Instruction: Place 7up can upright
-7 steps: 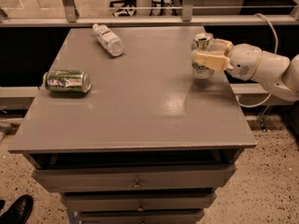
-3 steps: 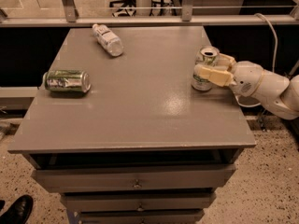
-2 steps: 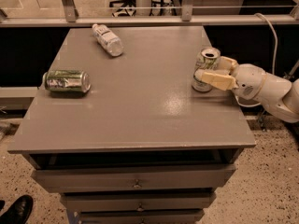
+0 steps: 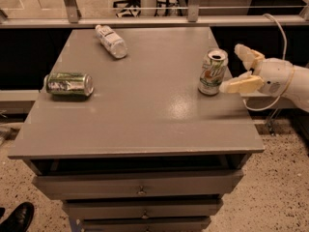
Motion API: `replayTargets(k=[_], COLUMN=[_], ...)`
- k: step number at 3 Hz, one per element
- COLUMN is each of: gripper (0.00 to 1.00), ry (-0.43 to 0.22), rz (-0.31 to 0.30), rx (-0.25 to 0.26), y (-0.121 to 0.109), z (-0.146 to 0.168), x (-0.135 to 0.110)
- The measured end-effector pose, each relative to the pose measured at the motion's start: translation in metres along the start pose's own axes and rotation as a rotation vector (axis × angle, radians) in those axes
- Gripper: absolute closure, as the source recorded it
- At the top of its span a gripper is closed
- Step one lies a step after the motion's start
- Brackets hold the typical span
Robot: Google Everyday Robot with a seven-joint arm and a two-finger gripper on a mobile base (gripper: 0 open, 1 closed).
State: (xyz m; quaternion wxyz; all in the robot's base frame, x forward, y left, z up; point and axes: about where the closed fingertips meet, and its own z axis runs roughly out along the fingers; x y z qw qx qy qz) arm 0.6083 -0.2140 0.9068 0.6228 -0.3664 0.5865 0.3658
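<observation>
The 7up can [image 4: 212, 72], white and silver with green lettering, stands upright on the grey table [image 4: 145, 105] near its right edge. My gripper [image 4: 231, 67] is just to the right of the can, open, with one cream finger low by the can's base and the other higher and behind. The fingers [image 4: 240, 85] are apart from the can and hold nothing.
A darker green can [image 4: 68, 83] lies on its side at the table's left. A clear plastic bottle [image 4: 111, 41] lies at the back left. Drawers [image 4: 140, 190] are below the tabletop. A rail [image 4: 145, 19] runs behind the table.
The gripper has let go of the 7up can and drawn back to the right. The can now stands free and upright on the table.
</observation>
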Motion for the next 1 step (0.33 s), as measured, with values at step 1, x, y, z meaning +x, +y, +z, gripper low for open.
replayTargets(k=[1], gripper=[0.0], ry=[0.051], rz=[-0.059], rx=[0.026], y=[-0.0031], z=[-0.0269], x=[-0.0259])
